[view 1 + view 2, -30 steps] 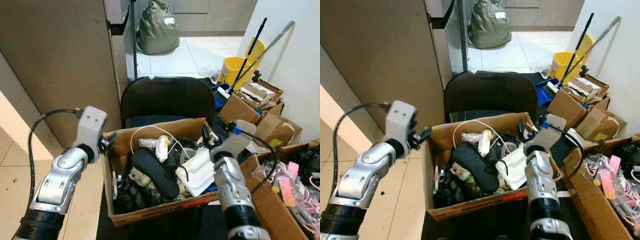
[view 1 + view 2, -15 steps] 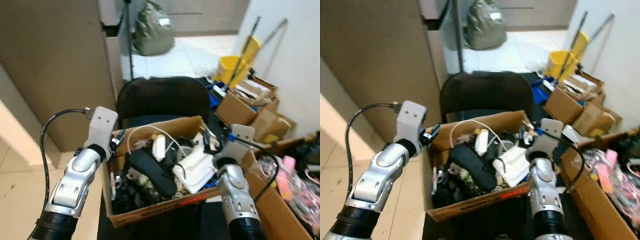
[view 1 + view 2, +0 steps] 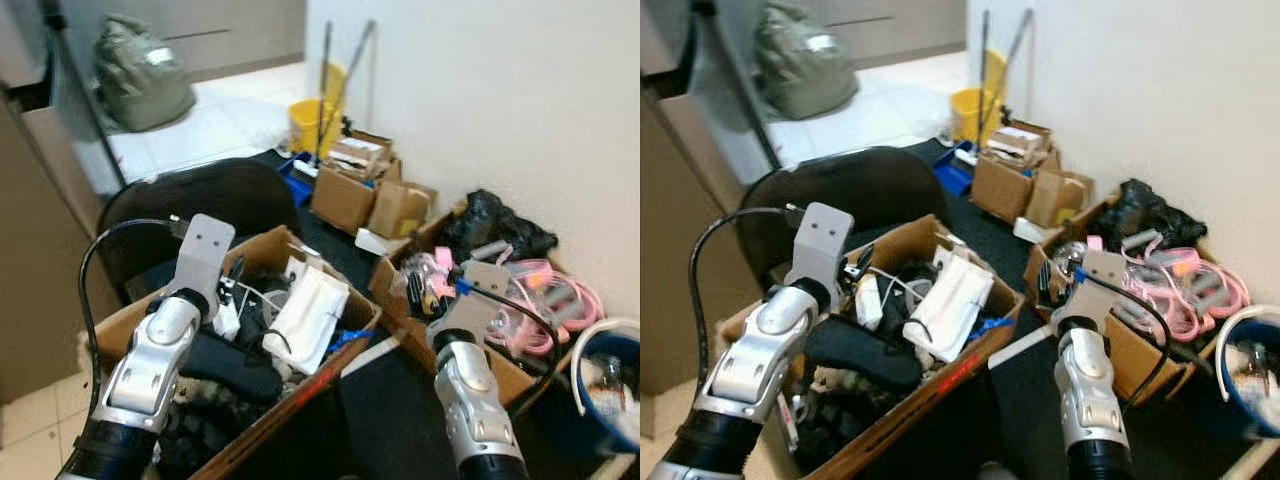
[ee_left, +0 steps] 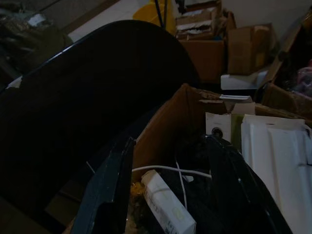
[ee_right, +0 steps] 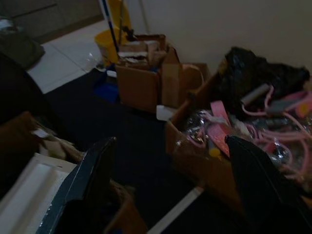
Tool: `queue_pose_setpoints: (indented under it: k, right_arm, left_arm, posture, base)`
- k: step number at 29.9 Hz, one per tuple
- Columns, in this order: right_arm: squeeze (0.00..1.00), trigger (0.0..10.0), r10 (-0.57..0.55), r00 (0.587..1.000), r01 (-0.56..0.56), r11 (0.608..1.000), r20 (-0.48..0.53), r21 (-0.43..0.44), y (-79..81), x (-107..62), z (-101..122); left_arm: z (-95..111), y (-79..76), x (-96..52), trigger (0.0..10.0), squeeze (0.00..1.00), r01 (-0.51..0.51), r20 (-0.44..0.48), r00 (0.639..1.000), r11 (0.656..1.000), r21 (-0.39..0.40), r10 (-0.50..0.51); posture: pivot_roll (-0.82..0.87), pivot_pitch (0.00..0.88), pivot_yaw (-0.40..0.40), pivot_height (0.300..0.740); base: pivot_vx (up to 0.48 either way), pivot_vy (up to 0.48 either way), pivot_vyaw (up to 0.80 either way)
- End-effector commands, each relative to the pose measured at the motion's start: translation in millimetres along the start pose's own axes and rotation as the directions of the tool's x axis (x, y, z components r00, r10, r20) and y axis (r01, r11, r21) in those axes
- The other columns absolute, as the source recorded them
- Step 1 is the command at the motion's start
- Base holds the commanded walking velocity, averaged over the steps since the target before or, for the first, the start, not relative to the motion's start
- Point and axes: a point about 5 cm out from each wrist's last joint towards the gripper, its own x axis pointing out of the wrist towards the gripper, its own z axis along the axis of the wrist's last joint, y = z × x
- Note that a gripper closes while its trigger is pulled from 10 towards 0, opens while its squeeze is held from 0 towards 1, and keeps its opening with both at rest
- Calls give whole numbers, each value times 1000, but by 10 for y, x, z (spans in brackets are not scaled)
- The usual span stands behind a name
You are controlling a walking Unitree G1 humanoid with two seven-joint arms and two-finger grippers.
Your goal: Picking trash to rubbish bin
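L tool (image 4: 170, 190) spread open over cardboard box (image 3: 300, 385); R tool (image 5: 170, 185) open, arm raised fwd.

Before me dark floor mat (image 3: 390, 400) carries big cardboard box of junk (image 3: 255, 425). On my right, second cardboard box (image 3: 1130, 355) with pink items. Near wall: small boxes (image 3: 365, 195), yellow mop bucket (image 3: 312, 125) on white tiles (image 3: 190, 135).

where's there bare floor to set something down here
The dark floor strip between the trash-filled cardboard box and the box of pink items is bare; so are the white tiles beyond the black chair. Both boxes are crammed.
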Motion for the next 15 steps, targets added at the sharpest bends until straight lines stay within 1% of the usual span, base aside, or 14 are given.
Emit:
queue_pose_setpoints:
  k: [1,7,15]
  right_arm:
    - [0,10000,-3,1000,3,1000,-8,-2,-3,-15,-3]
    - [0,10000,-19,1000,18,1000,-22,-9,-32,-26,-18]
    - [0,10000,-35,999,34,999,-41,-7,-52,-27,-42]
  left_arm:
    - [-34,28,-5,10000,0,-17,-9,1000,1000,1,17]
    - [-54,92,-10,10000,0,-69,-25,997,998,-14,69]
    - [-68,110,-4,10000,0,-88,-35,996,996,-16,88]
  posture:
    - [-10,136,30,740]
    - [-8,139,29,740]
    - [-6,139,28,740]
  base:
    - [0,0,-800]
    - [0,0,-800]
    - [0,0,-800]
